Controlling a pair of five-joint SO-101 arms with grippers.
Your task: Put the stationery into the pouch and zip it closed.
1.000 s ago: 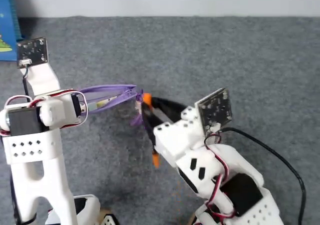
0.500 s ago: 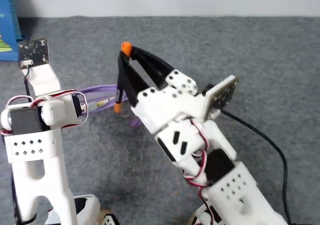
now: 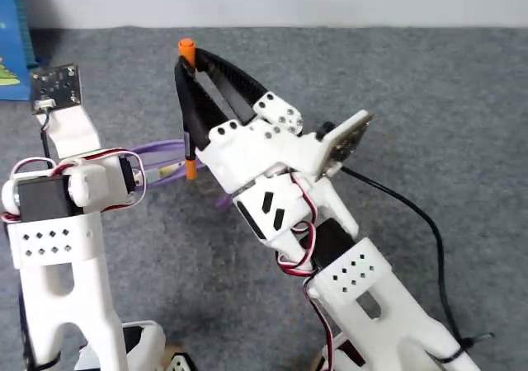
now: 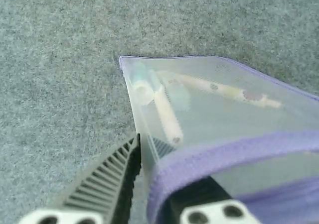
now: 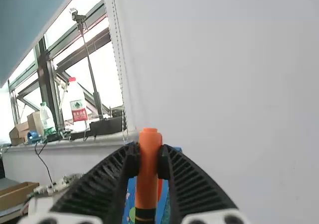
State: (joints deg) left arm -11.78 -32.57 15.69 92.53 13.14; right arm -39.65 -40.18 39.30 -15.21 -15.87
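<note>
While your left gripper (image 4: 147, 147) pinches the floppy pouch (image 4: 214, 119) at its rim, your right gripper (image 3: 190, 64) clamps the marker (image 5: 148, 184), likely stiff and light, near its top.

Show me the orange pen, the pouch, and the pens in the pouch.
orange pen (image 5: 148, 167), right wrist view, on the orange barrel just below its tip.
pouch (image 4: 219, 119), left wrist view, on its clear side wall.
pens in the pouch (image 4: 167, 118), left wrist view, on the pale barrel of one.

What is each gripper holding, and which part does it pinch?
The right gripper pinches the orange marker near one end. The left gripper grips the pouch by its edge, beside the purple zipper strip.
</note>
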